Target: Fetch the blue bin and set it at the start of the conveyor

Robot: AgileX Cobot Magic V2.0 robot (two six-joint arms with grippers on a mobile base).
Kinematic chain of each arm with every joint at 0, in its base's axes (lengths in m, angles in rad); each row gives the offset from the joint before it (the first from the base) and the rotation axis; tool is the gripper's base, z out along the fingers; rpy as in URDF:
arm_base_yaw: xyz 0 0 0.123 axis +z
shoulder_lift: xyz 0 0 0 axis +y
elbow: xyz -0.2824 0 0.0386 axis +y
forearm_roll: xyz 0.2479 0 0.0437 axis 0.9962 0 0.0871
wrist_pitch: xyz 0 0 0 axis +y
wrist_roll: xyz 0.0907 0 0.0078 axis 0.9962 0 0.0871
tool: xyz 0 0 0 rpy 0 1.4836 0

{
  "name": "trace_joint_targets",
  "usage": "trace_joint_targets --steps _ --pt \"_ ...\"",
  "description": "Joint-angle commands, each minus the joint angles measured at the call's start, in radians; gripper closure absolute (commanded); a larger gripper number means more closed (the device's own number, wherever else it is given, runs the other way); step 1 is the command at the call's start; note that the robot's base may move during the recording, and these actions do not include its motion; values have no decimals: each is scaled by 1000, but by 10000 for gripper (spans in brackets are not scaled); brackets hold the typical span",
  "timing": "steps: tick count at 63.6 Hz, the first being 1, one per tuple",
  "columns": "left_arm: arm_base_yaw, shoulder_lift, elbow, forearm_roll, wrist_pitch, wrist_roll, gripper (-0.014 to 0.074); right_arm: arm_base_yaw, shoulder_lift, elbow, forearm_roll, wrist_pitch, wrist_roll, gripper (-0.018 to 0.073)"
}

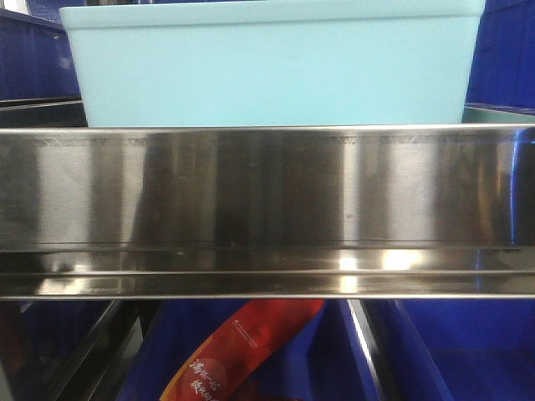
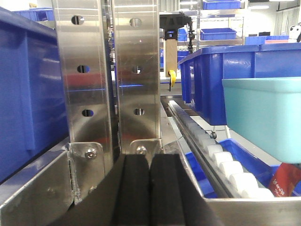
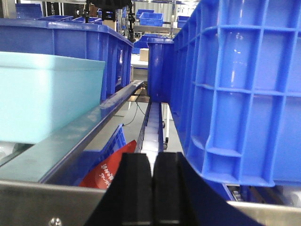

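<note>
We saw of ourselves only the jaws. Our left jaws were two matte black pads [image 2: 134, 193] with flat tops and softly rounded edges, a thin dark seam between them. Our right jaws bore like pads [image 3: 137, 188], their black flanks flaring wider toward the bottom.
</note>
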Motion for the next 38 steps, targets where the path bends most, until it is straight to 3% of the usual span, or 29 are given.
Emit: trace_joint_targets --steps 1,12,24,38 --pt "1 -3 -2 -1 -21 0 707 -3 -3 0 6 -40 2 725" --pt "1 -3 -172 -1 234 0 707 -3 -3 -128 6 33 2 725" --pt "1 8 -397 -1 447 0 707 -3 35 -359 6 306 2 725" --pt "1 199 -644 -1 699 0 707 -3 211 -608 6 548 -2 725"
